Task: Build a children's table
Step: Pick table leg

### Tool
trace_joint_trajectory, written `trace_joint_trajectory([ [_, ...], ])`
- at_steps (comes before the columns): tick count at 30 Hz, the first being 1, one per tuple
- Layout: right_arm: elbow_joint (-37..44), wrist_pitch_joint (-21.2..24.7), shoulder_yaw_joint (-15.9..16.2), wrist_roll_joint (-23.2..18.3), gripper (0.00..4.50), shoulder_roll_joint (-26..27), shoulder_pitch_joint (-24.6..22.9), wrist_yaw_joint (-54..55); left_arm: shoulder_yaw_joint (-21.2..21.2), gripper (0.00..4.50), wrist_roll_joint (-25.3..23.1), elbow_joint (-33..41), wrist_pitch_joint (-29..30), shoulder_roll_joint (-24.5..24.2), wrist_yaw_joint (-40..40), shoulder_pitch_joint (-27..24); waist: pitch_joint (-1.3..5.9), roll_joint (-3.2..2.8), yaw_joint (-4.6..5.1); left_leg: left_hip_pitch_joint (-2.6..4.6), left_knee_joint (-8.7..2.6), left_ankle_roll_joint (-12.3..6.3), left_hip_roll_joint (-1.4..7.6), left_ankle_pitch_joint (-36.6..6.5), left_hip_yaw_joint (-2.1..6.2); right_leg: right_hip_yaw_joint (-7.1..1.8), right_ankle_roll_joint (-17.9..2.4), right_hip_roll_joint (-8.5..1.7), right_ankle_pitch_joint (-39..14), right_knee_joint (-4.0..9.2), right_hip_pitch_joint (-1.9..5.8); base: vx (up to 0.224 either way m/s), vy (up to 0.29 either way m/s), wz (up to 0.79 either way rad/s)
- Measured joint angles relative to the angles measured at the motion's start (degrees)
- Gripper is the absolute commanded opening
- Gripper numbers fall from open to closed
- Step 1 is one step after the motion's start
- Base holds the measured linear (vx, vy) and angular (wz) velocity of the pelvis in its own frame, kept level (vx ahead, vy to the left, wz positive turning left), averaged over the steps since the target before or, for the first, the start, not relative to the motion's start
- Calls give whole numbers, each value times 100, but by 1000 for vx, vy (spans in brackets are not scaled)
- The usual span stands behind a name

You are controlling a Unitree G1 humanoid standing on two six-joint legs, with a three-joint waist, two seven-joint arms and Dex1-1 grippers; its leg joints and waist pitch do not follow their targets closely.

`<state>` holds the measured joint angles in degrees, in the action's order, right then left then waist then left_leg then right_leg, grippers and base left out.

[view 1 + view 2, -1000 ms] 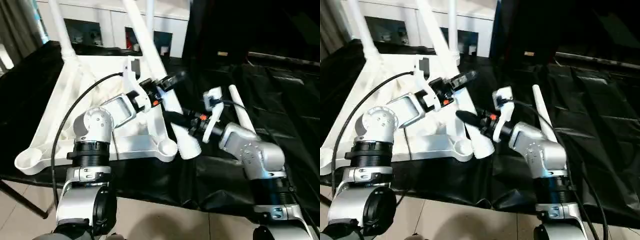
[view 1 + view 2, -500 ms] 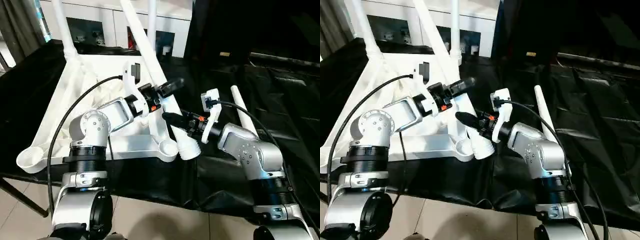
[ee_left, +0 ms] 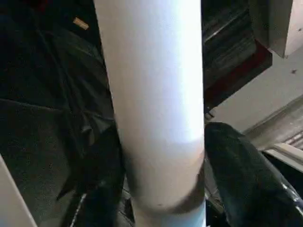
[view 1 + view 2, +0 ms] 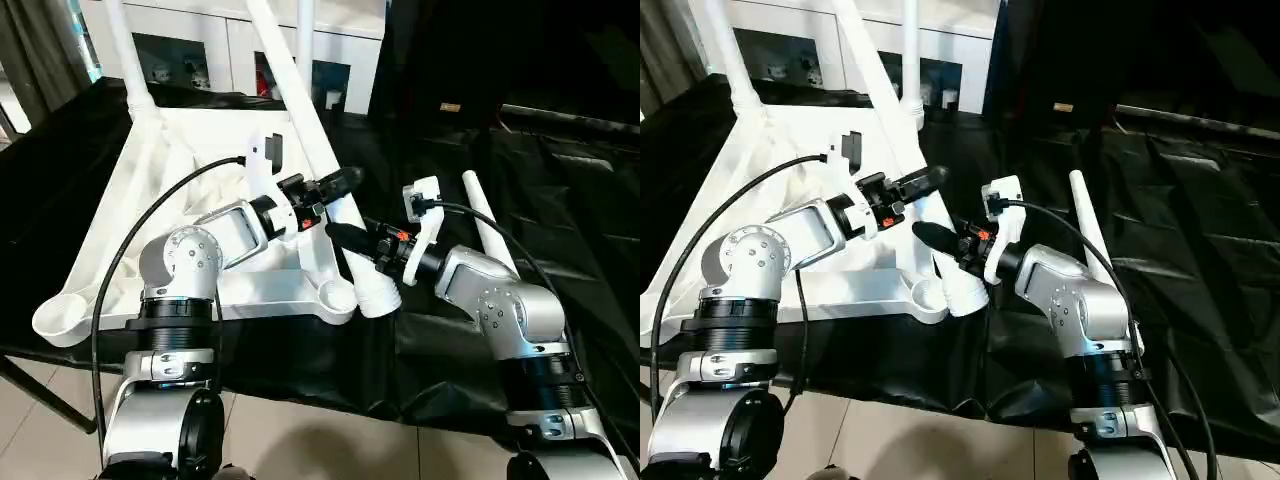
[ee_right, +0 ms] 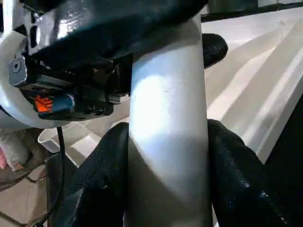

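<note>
Both black-fingered grippers clasp one long tapered white plastic tube leg (image 4: pixel 318 170). The left gripper (image 4: pixel 335 181) grips higher; the right gripper (image 4: pixel 345 236) grips nearer its wide end, beside the upturned white tabletop (image 4: pixel 180 190).

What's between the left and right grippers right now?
The white leg: left gripper and right gripper both clamp it, seen in both wrist views.

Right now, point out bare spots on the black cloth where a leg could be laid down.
The black cloth is bare beyond the loose leg, on the robot's right. It is crowded at the tabletop, where the left gripper and right gripper both grip the held leg near the corner socket.
</note>
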<state>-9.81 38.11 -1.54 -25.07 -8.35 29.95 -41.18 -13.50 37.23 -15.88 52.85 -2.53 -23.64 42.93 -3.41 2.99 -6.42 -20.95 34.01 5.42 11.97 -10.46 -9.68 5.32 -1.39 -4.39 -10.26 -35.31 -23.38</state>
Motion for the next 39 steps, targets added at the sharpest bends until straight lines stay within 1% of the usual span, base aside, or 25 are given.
trace_joint_trajectory([
  [1,0,0,11,0,184,-1,0,0,0,248,0,22,-6,0,9,-20,0,0,0,0,0,0,0,0,0,0,0,0,0,0,0,0,0,0],
  [3,6,-8,30,-2,184,-12,0,-2,-1,237,0,56,-41,-1,15,-57,0,0,1,-1,0,0,0,0,0,0,0,0,0,0,0,0,0,0],
  [6,10,-34,66,3,184,-27,1,-3,23,205,0,97,-68,-6,-27,-76,0,1,1,0,0,0,0,0,0,0,0,0,1,0,0,0,0,0],
  [7,20,-40,95,3,184,-40,1,-13,93,202,0,112,-118,-43,-123,-92,1,1,1,0,0,0,0,0,0,0,0,0,1,0,0,0,0,0],
  [8,23,-37,98,-8,219,-39,6,-34,145,201,0,131,-162,-85,-203,-115,1,1,1,0,0,0,0,0,0,0,0,0,1,0,0,0,0,0],
  [10,40,53,118,-55,254,-36,8,-88,278,194,-1,270,-206,-181,-415,-203,1,1,3,1,0,0,1,0,0,1,0,0,1,0,0,0,0,0],
  [13,126,378,139,-286,262,-165,6,-319,727,191,6,584,-201,-413,-1038,-255,1,1,-5,2,0,-1,1,0,0,3,0,-1,1,2,-2,0,0,0],
  [15,299,518,205,-382,300,-315,2,-476,880,186,11,707,-228,-587,-1389,-254,1,1,-2,2,0,-1,1,0,0,2,0,-1,1,2,-2,0,0,0],
  [16,367,577,213,-419,300,-406,0,-578,934,186,11,743,-270,-650,-1582,-250,2,4,-2,2,0,-1,1,0,0,2,0,-1,1,2,0,0,0,0],
  [19,518,757,286,-501,300,-687,-7,-839,1119,186,33,786,-330,-811,-2056,-241,3,5,-1,3,0,0,1,1,-1,1,0,-1,3,-1,2,0,0,0],
  [22,656,929,404,-656,300,-974,-68,-1186,1215,186,140,817,-305,-966,-2422,-240,3,6,-3,2,0,1,1,1,-1,1,0,-1,3,-2,2,0,0,0],
  [25,762,1145,492,-805,300,-1255,-106,-1524,1219,186,245,943,-275,-1175,-2735,-240,4,8,6,0,0,1,2,1,-2,0,0,-1,3,-3,2,0,0,0],
  [27,798,1194,508,-856,300,-1298,-112,-1616,1215,186,301,999,-259,-1247,-2841,-239,5,9,5,-1,0,1,2,1,-3,0,0,-1,3,-4,2,0,0,0],
  [28,818,1225,527,-881,272,-1307,-118,-1634,1214,186,315,1010,-249,-1264,-2879,-239,6,10,0,0,0,1,2,1,-3,0,0,-1,3,-5,2,0,0,0],
  [32,893,1278,593,-905,260,-1328,-135,-1685,1224,185,312,1009,-247,-1327,-2977,-240,7,32,-3,1,1,1,2,2,-3,0,0,-1,4,-5,2,0,0,0],
  [33,900,1284,613,-906,246,-1348,-134,-1691,1227,185,312,1009,-249,-1340,-2998,-240,7,37,-2,0,2,1,2,2,-3,0,0,-1,4,-5,2,0,0,0],
  [34,899,1295,650,-906,223,-1390,-134,-1699,1237,185,312,1009,-252,-1360,-3005,-240,6,44,-4,0,2,1,1,2,-3,1,0,-1,4,-5,2,0,0,0],
  [36,923,1286,682,-905,221,-1402,-134,-1721,1248,185,308,1005,-257,-1378,-3004,-240,7,53,-6,0,2,1,2,2,-3,1,0,-1,4,-5,2,0,0,0],
  [38,906,1248,708,-892,203,-1393,-133,-1705,1271,185,295,1005,-287,-1380,-3005,-241,9,62,-6,1,3,1,2,2,-3,1,0,-2,4,-5,2,0,0,0],
  [39,894,1215,708,-877,203,-1370,-133,-1674,1272,185,276,1003,-318,-1379,-2994,-241,8,67,-5,1,3,1,2,2,-3,1,-1,-1,4,-5,2,0,0,0],
])
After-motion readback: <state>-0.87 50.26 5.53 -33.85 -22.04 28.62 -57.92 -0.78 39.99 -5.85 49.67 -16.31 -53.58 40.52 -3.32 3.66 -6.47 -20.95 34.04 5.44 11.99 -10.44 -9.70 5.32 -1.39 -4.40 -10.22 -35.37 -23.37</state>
